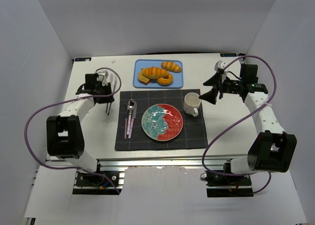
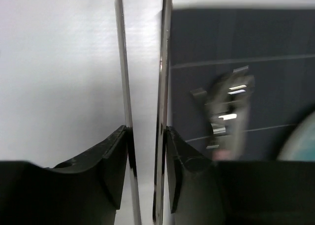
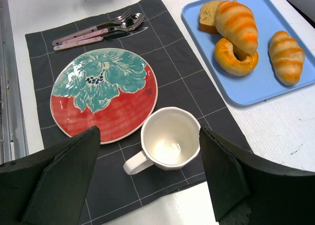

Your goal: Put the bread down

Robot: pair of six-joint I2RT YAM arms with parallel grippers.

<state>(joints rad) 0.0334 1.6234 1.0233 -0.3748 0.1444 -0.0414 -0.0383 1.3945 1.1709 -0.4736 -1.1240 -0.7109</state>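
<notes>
Wide-spread black fingers [image 3: 59, 180] of the right gripper [image 3: 148, 136] fill the bottom corners of its wrist view. This gripper is released and grasps nothing. An empty white cup [image 3: 170, 141] stands upright on the dark placemat [image 3: 187, 87] below the gap between the fingers, with its handle toward 8 o'clock in that view.

From the top camera, the red and teal plate [image 1: 162, 121] sits bare near the middle of the placemat. The cup is just beside it at 2 o'clock, and the pink-handled cutlery [image 1: 130, 117] lies side by side at its 9 o'clock. The right gripper hovers at 3 o'clock of the cup, off the placemat's edge.

The bread [image 3: 237, 25] is on the blue tray [image 3: 256, 89], which sits past the placemat's far edge at 12 o'clock of the plate. It lies propped across a ring doughnut [image 3: 235, 57], one end against a cut slice [image 3: 209, 16]. A smaller striped roll [image 3: 286, 56] lies just beside it at its 2 o'clock in the top view, with a sliver of blue between them. Neither gripper touches the bread.

The left gripper [image 2: 146, 136] hangs over the white table [image 1: 106, 136] at 9 o'clock of the placemat. It is opening around what look like metal tongs [image 2: 165, 38], one thin shiny blade against each finger's inner face. The blades stand apart, and bare table shows between them.
</notes>
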